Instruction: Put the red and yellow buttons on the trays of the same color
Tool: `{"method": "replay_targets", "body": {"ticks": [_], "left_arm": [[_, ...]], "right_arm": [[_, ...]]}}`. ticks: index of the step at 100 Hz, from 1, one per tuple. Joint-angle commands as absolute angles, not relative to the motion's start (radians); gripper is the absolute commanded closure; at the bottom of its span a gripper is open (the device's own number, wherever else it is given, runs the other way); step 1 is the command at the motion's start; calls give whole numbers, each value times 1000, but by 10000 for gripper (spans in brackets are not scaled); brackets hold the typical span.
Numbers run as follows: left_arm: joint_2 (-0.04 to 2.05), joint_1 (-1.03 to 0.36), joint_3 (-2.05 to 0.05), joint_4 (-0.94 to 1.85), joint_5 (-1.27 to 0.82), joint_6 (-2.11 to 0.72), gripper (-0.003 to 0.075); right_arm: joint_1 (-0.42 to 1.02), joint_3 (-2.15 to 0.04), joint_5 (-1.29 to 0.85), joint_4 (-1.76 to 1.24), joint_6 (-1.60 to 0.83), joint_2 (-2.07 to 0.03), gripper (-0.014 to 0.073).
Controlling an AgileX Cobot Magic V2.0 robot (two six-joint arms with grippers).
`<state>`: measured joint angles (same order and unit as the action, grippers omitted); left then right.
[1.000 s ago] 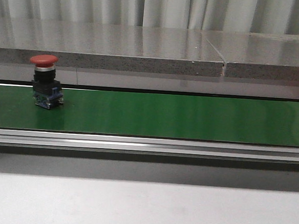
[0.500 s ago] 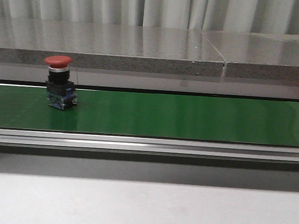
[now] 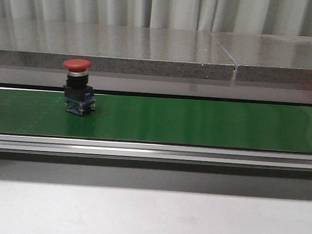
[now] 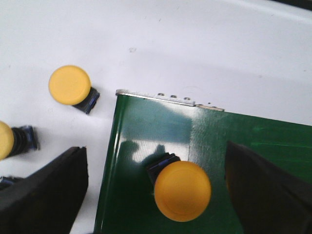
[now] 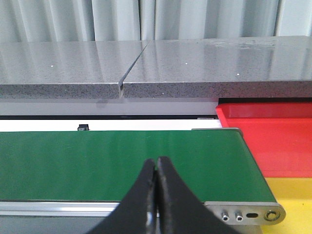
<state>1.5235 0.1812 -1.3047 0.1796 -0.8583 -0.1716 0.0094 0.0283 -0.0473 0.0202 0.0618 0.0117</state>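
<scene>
Left gripper [image 4: 151, 195] wide around yellow button [image 4: 182, 190]; right gripper [image 5: 156, 168] closed, empty

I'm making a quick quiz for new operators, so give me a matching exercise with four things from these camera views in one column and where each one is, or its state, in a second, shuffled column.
Column one:
1. red button
2. yellow button between the left gripper's fingers
3. right gripper
4. red tray

Column two:
A. past the end of the green belt, beside a yellow tray
B. standing upright on the belt, toward the robot's left
C. fingers closed together, holding nothing
D. at the belt's end, below an open left gripper

Pairs: 1-B, 2-D, 3-C, 4-A
</scene>
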Motion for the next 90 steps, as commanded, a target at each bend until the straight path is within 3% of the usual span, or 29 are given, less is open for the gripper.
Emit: {"method": "replay_targets", "body": {"ticks": [1,21,57,90], "left_arm": [[1446,146,-1333,205,-807,-221,257],[1358,27,-1297,205,-754,-315,745],[1169,-152,-1120,182,-668,-332,741],[866,-166,-890,268,-573,-332,741]], "right_arm": [[11,12,30,30,54,21,710],[11,12,30,30,54,21,710],[11,12,30,30,54,21,710],[11,12,30,30,54,21,710]]}}
